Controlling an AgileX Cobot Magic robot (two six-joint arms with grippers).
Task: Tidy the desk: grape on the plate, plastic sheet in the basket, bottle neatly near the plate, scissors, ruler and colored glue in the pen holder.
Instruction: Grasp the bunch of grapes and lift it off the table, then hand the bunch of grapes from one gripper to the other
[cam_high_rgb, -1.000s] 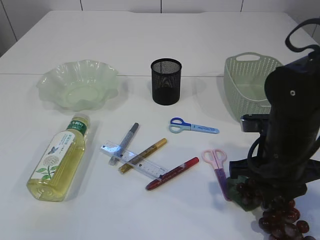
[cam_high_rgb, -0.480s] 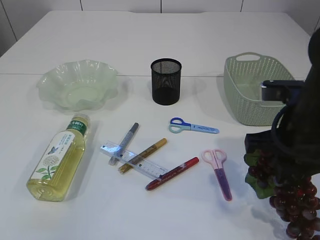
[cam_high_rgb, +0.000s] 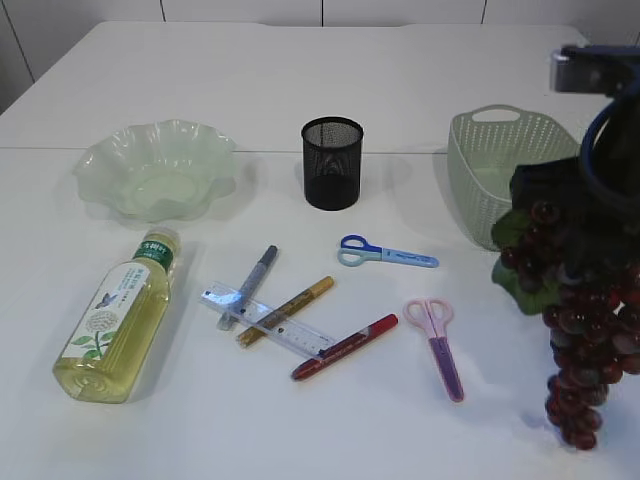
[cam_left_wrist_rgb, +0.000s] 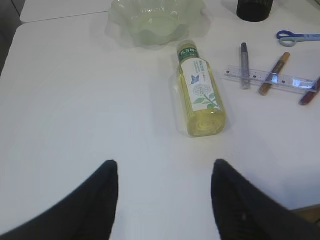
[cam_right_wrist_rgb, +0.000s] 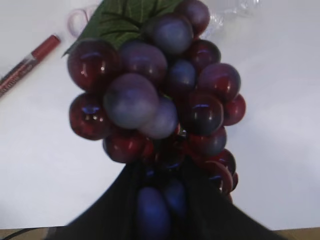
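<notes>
My right gripper (cam_right_wrist_rgb: 162, 200) is shut on a dark red grape bunch (cam_right_wrist_rgb: 150, 90) with a green leaf. The bunch hangs in the air at the right edge of the exterior view (cam_high_rgb: 580, 320), in front of the basket (cam_high_rgb: 500, 170). My left gripper (cam_left_wrist_rgb: 164, 167) is open and empty over bare table, short of the lying bottle (cam_left_wrist_rgb: 200, 92). The green plate (cam_high_rgb: 158, 170) is at the back left and the black mesh pen holder (cam_high_rgb: 332, 162) at the back centre. A clear plastic sheet (cam_right_wrist_rgb: 232, 7) shows under the grapes.
The bottle (cam_high_rgb: 118, 318) lies at the front left. The ruler (cam_high_rgb: 265, 320) and the silver (cam_high_rgb: 248, 285), gold (cam_high_rgb: 285, 310) and red (cam_high_rgb: 345, 347) glue pens lie mid-table. The blue scissors (cam_high_rgb: 385, 253) and pink scissors (cam_high_rgb: 438, 340) lie to their right.
My right arm has lifted the grape bunch off the table at the front right and raised it up toward the basket. Nothing else has moved.
</notes>
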